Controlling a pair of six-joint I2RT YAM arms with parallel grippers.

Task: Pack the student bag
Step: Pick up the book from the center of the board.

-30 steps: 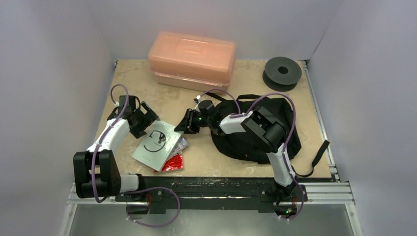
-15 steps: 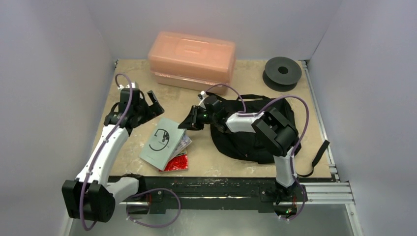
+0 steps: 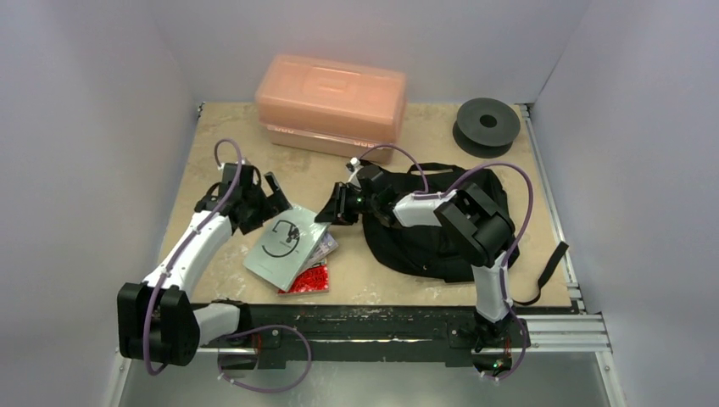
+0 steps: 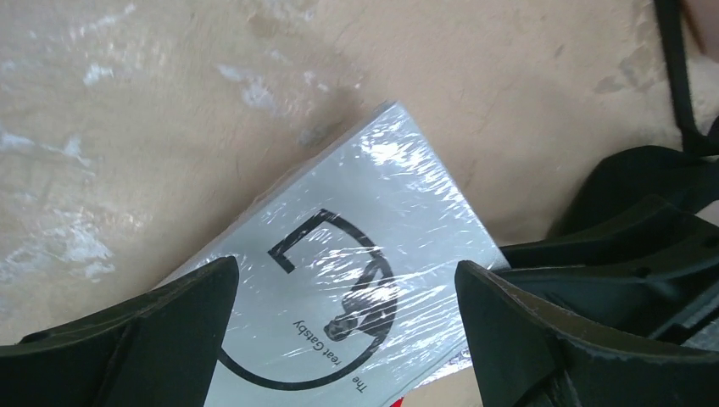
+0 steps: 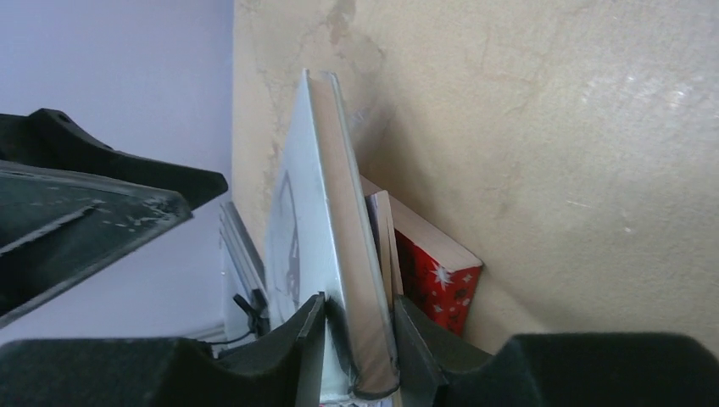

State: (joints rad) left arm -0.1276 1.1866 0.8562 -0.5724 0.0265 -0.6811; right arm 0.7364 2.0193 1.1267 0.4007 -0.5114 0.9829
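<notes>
**A:** Where is the student bag (image 3: 417, 251)?

**B:** It lies slumped at 4 o'clock on the table, straps trailing. An orange-pink box (image 3: 332, 102) stands at 12 o'clock, apart from it.

**A:** And the smaller things?

**B:** A plastic-wrapped grey book (image 4: 373, 212) lies at 8 o'clock, over a red book (image 3: 309, 279). A black spool (image 3: 487, 125) sits at 2 o'clock.

**A:** The grippers?

**B:** The right gripper (image 5: 358, 315) pinches the grey book's 3 o'clock edge. The left gripper (image 3: 275, 197) hovers above it, jaws spread, empty.
</notes>
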